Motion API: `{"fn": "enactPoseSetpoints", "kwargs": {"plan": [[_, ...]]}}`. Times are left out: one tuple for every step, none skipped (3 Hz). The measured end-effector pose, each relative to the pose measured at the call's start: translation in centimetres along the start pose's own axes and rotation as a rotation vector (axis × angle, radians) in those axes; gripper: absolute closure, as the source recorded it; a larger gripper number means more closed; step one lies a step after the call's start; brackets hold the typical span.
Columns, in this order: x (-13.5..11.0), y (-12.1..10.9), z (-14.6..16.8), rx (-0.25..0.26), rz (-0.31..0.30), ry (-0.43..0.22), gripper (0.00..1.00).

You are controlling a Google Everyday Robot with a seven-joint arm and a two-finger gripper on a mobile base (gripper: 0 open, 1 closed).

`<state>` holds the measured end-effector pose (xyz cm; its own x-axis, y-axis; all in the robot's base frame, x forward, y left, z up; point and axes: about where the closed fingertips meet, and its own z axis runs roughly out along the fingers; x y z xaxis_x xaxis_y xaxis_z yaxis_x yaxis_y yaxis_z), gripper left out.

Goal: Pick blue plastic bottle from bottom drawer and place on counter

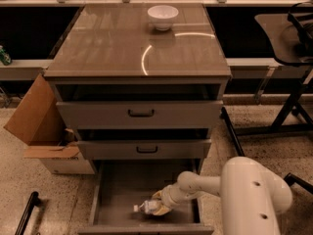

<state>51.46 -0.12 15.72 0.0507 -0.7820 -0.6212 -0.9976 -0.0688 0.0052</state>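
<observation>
The bottom drawer (117, 190) stands pulled open under the two shallower drawers. The blue plastic bottle (146, 208) lies on its side on the drawer floor near the front, white cap pointing left. My gripper (160, 203) reaches down into the drawer from the right on my white arm (244, 190) and sits at the bottle's right end, over its body. The counter (122, 38) is the glossy brown-grey top of the cabinet.
A white bowl (163, 16) stands at the back of the counter. An open cardboard box (44, 126) sits on the floor left of the cabinet. A black stand's legs (288, 111) are at the right. A small green can (4, 56) stands on the bench at far left.
</observation>
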Motion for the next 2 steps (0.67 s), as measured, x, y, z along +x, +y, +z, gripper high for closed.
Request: {"fn": "enactPoseSetpoints", "kwargs": {"plan": [[-1.2,1.0,-5.7,0.064,-0.040,-0.054,1.00],[-2.7,0.7,-13.1,0.135,-0.096,-0.126,1.00]]}}
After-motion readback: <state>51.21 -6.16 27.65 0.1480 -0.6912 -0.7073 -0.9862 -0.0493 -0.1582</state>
